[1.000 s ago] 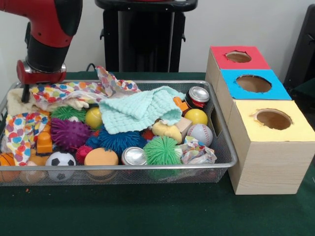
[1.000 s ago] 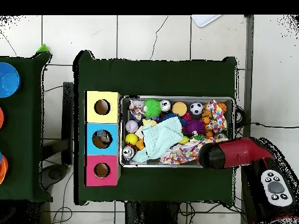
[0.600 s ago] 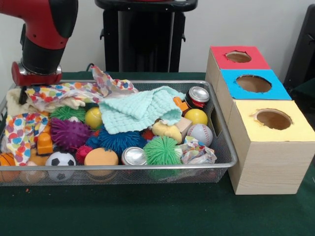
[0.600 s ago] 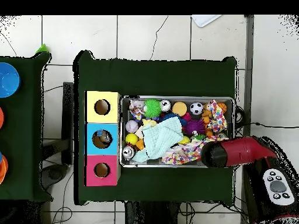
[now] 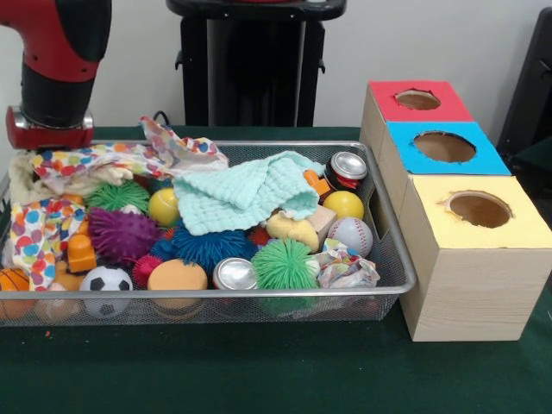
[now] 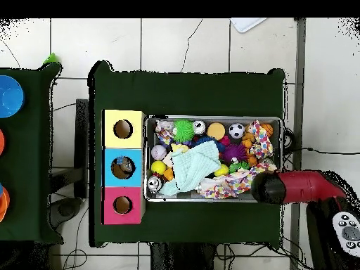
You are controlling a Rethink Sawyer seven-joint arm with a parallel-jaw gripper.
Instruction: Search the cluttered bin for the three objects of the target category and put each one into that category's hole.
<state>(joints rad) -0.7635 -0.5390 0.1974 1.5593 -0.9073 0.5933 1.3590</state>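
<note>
The wire mesh bin (image 5: 392, 250) holds a jumble of balls, spiky toys, cans and cloths. My gripper (image 5: 43, 159) is at the bin's left end under the red arm, shut on the end of a spotted cloth (image 5: 103, 162) that stretches from it towards the middle. In the overhead view the arm (image 6: 299, 188) covers the gripper, and the spotted cloth (image 6: 228, 185) trails out from under it. A mint knitted cloth (image 5: 246, 194) lies over the centre. A silver can (image 5: 235, 273) stands at the front and a red can (image 5: 347, 169) at the back right.
Three wooden boxes stand right of the bin, with a red-topped hole (image 5: 417, 99), a blue-topped hole (image 5: 444, 147) and a yellow-topped hole (image 5: 479, 209). Another spotted cloth (image 5: 34, 233), a soccer ball (image 5: 105, 280) and a baseball (image 5: 350, 235) lie in the bin.
The arm has shifted towards the bin's left end, beyond its edge in the overhead view, and the spotted cloth has been dragged along with it. The other objects stayed put.
</note>
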